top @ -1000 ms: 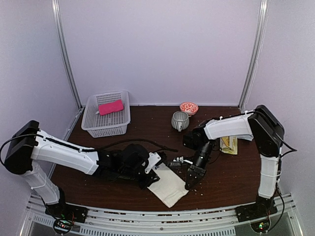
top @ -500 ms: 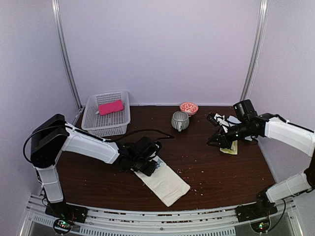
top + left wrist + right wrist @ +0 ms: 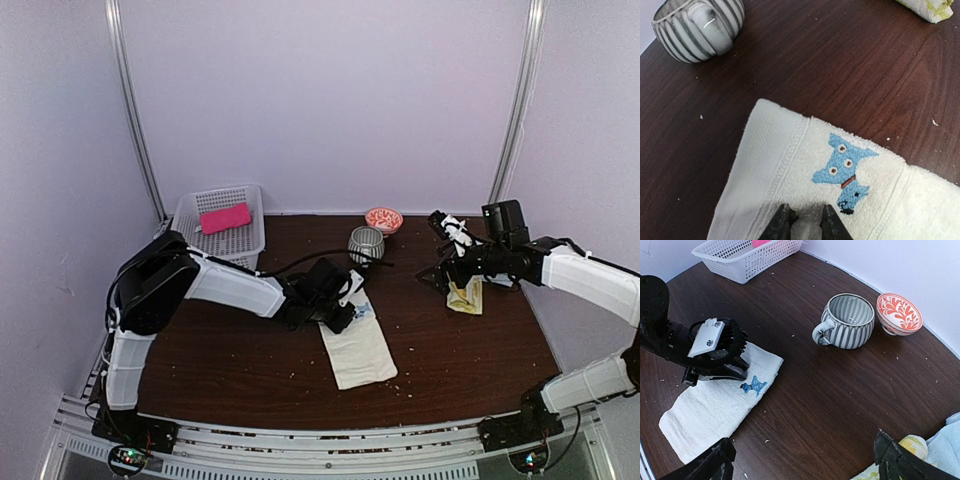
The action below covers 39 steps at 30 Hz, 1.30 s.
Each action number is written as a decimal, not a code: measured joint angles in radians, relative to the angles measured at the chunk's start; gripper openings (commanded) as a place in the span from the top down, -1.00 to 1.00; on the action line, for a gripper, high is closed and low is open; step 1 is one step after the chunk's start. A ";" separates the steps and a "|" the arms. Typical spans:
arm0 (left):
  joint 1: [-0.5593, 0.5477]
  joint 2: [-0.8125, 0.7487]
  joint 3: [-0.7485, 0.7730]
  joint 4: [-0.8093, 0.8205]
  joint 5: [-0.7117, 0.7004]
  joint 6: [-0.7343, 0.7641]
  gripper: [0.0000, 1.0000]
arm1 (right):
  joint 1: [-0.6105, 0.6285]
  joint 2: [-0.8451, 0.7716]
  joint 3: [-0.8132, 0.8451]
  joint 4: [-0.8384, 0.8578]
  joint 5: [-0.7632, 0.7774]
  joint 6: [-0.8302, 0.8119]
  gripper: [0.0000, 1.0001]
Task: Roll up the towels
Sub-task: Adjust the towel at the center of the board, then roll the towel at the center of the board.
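step: start roll | cream-white cloth towel (image 3: pixel 782 150), blue mark (image 3: pixel 845 172) | left gripper (image 3: pixel 802 221) opening near its short edge (nothing pinched) | right gripper (image 3: pixel 805 460) spread wide | tip: roll tight, edges square

The dark brown bench (image 3: pixel 450 350) is flecked with pale crumbs. A cream towel (image 3: pixel 360 345) with a blue mark lies flat on it, its far end at the left gripper (image 3: pixel 802 222). Just beyond that gripper stands a grey striped mug (image 3: pixel 366 243), with an orange-patterned bowl (image 3: pixel 384 219) close behind. A white basket (image 3: pixel 190 225) sits well apart from it, at the far left corner. Near the right gripper (image 3: pixel 805 450) lie a yellow towel (image 3: pixel 466 297) and, touching it, a pale blue towel (image 3: pixel 947 442).
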 measured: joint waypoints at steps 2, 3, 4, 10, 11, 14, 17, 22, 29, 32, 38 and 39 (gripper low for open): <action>0.000 -0.011 -0.014 0.010 0.006 0.018 0.37 | -0.001 -0.011 -0.011 0.018 0.007 0.001 -0.98; 0.000 -0.030 -0.040 0.023 0.013 0.029 0.31 | -0.001 -0.013 -0.014 0.023 0.008 0.000 -0.94; 0.000 -0.060 -0.078 0.037 0.024 0.039 0.25 | -0.001 -0.013 -0.014 0.024 0.008 -0.002 -0.90; -0.042 -0.388 -0.361 0.153 0.080 0.154 0.11 | -0.001 0.029 -0.001 0.015 -0.006 -0.025 -0.74; -0.063 -0.435 -0.380 0.162 0.094 0.175 0.10 | -0.001 0.039 0.000 0.012 -0.008 -0.029 -0.71; -0.136 -0.509 -0.387 0.174 0.148 0.227 0.14 | -0.001 0.068 0.005 -0.007 -0.024 -0.044 -0.58; -0.200 -0.505 -0.385 0.158 0.201 0.264 0.19 | -0.001 0.080 0.014 -0.021 -0.050 -0.062 -0.52; -0.257 -0.437 -0.386 0.090 0.266 0.307 -0.12 | -0.001 0.085 0.027 -0.041 -0.108 -0.097 -0.45; -0.269 -0.373 -0.431 0.139 0.257 0.327 0.04 | -0.001 0.090 0.027 -0.065 -0.140 -0.121 -0.46; -0.269 -0.323 -0.422 0.152 0.255 0.340 0.15 | -0.001 0.090 0.027 -0.066 -0.140 -0.130 -0.46; -0.269 -0.249 -0.399 0.160 0.253 0.349 0.22 | -0.001 0.123 0.036 -0.076 -0.140 -0.137 -0.44; -0.269 -0.239 -0.391 0.161 0.253 0.349 0.24 | -0.001 0.128 0.039 -0.080 -0.140 -0.138 -0.44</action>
